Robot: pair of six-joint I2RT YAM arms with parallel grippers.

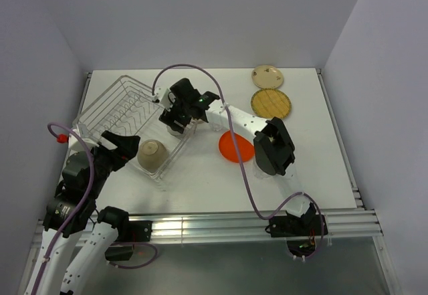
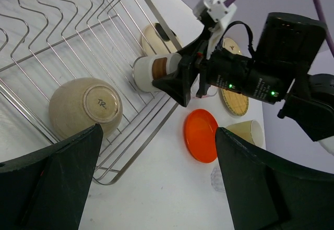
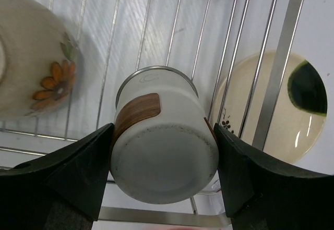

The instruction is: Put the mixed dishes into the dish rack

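Table (image 1: 314, 174) first, w/ the dish rack (image 1: 107, 104) on its left side, long side angled twd the arms, prob so both can reach in. L gripper (image 2: 159, 136) hangs over the rack's near corner, fingers spread wide w/ nothing btwn them, so it's released. Plates are all outside the rack. The orange plate (image 1: 235, 148) lies flat just beside the rack's right edge, and the tan woven plate (image 1: 270, 102) and a cream patterned plate (image 1: 268, 76) sit close together at the far right. A 2nd cream plate (image 3: 302, 136) is on the table right by the rack rim, seen thru the wires. All flat, so each needs tipping upright for the prongs (my guess). The bowl (image 1: 152, 153) is already in the rack's near end, upside down, base up so it drains. The pale yellow mug (image 2: 249, 131) is on the table past the orange plate, not loaded. R gripper (image 3: 163, 131) is clamped on the small cup (image 3: 164, 172), a finger on each side of its body. The base faces the wrist cam and the mouth points down at the rack floor near the right rim, next to the bowl. That looks like an inverted set-down, but can't tell if it touches the wires yet. A faint clear glass (image 2: 218, 179), I think, is near the orange plate.
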